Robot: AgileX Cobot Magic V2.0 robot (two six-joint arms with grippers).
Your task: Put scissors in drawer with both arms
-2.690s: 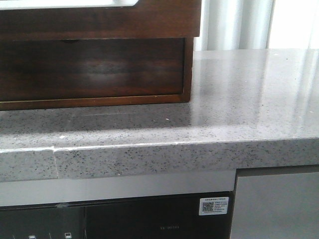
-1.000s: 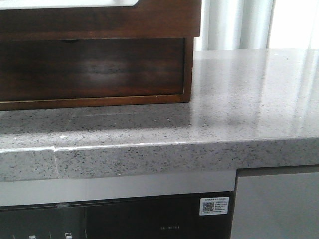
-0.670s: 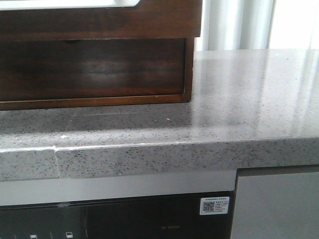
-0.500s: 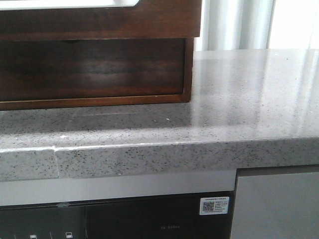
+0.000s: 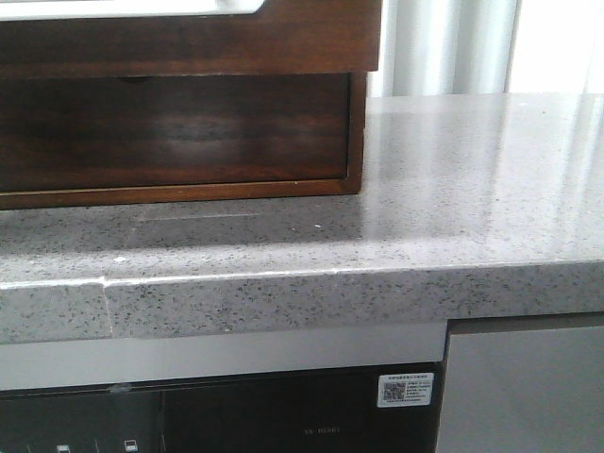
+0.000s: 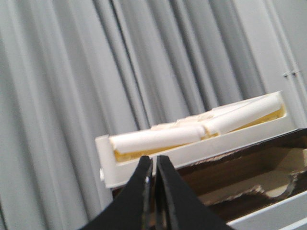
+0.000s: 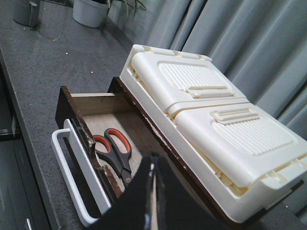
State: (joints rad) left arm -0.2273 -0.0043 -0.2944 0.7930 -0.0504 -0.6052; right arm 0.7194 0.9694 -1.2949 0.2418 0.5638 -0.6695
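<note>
Front view: a speckled grey stone table (image 5: 453, 189) fills the middle of the frame, its thick front edge running across the lower half. In the upper left stands a dark brown wooden cabinet (image 5: 189, 38), with a glossy brown drawer (image 5: 179, 127) front set beneath its top band. No arm shows in this view. Left wrist view: the left gripper (image 6: 154, 168) rises from the bottom centre, its two black fingers (image 6: 140, 191) pressed almost together with only a thin slit between them and nothing held. Behind them a white tray of pale rolls (image 6: 201, 132) sits on dark wood, with grey curtains (image 6: 72, 72) filling the rest of the frame. Right wrist view: the right gripper (image 7: 152, 165) enters at the bottom centre, its black fingers (image 7: 139, 201) closed together and empty. At centre left the drawer (image 7: 76, 122) stands pulled open, a white handle bar (image 7: 72, 177) along its front. The scissors (image 7: 115, 151) lie flat inside it on the wooden floor, orange-lined loops toward the upper left, blades pointing toward the fingers. A cream ribbed plastic box (image 7: 211, 115) rests on the cabinet top at right. A white plant pot (image 7: 90, 10) stands at the top left.
</note>
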